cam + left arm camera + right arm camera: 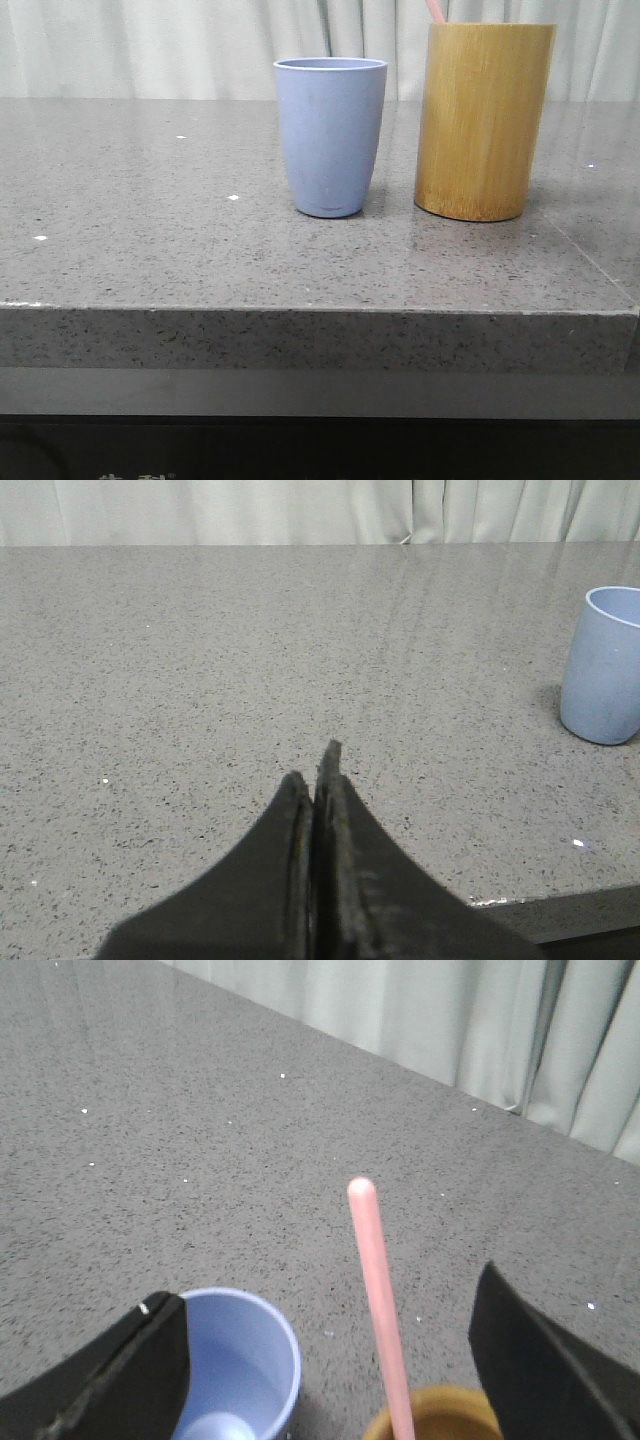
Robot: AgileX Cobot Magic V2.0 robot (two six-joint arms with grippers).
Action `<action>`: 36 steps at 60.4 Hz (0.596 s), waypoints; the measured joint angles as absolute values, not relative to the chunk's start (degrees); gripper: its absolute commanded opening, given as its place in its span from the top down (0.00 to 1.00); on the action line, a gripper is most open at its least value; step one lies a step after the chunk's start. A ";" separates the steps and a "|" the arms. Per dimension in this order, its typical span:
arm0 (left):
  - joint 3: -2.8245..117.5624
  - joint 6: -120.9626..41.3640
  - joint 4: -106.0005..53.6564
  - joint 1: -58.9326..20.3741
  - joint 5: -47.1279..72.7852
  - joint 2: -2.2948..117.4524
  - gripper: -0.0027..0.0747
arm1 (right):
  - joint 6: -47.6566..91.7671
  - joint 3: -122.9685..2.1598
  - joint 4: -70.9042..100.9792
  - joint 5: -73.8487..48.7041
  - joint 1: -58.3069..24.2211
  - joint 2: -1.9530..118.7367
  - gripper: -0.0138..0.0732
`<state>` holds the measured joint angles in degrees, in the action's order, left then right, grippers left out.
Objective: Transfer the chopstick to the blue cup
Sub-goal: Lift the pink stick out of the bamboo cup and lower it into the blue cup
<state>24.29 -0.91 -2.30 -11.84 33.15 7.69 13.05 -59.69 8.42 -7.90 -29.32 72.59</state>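
Right end effector (325,1360) spread wide, empty | thin pale pink chopstick (377,1290) rises between its fingers from tan bamboo cylinder (440,1415) | light, stiff, slippery: you should pinch near its top | periwinkle-blue tumbler (240,1360) beside | left end effector (318,780) clenched, empty.

A grey speckled stone bench (150,230) with a thick front edge spans the scene, its polished top catching soft, even light and faint reflections. Behind it hang pale, off-white pleated curtains (150,45) covering the whole back wall
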 measured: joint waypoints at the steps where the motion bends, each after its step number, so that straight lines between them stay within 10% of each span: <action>1: 24.29 -0.91 -2.30 -11.84 33.15 7.69 0.99 | 13.05 -60.46 8.28 -7.79 -29.32 73.72 0.17; 36: 24.29 -0.91 -2.30 -11.84 33.15 7.69 0.99 | 13.64 -67.99 7.15 -5.99 -29.32 84.92 0.96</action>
